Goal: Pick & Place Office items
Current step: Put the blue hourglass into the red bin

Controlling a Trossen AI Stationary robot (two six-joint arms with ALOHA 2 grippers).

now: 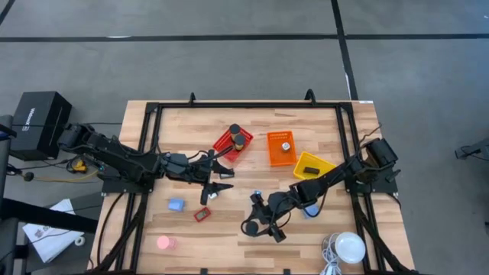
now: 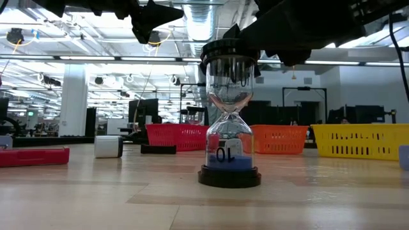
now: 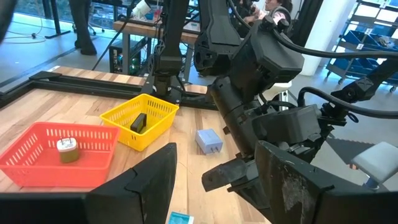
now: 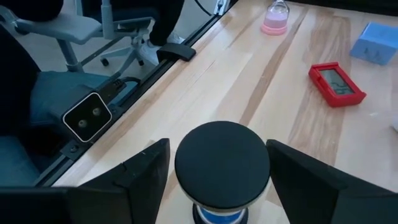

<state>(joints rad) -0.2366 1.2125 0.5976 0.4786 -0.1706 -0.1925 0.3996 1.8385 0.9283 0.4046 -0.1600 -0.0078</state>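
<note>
A sand timer with black caps and blue sand stands upright on its base near the table's front edge. My right gripper is open, its fingers on either side of the timer's top cap. My left gripper hangs open above the table in front of the red basket, with nothing between its fingers. A blue block, a red-framed piece and a pink disc lie on the table at the front left. My right gripper comes slanting down from the table's right, one finger on each side of the timer's round top cap. Only a sliver of gap shows on each side, and I cannot tell whether they touch it. The timer stands upright on the table.
Red, orange and yellow mesh baskets stand in a row at mid-table, each holding small items. A white round lamp sits at the front right. A blue-grey block lies beside the right arm. A black frame rims the table.
</note>
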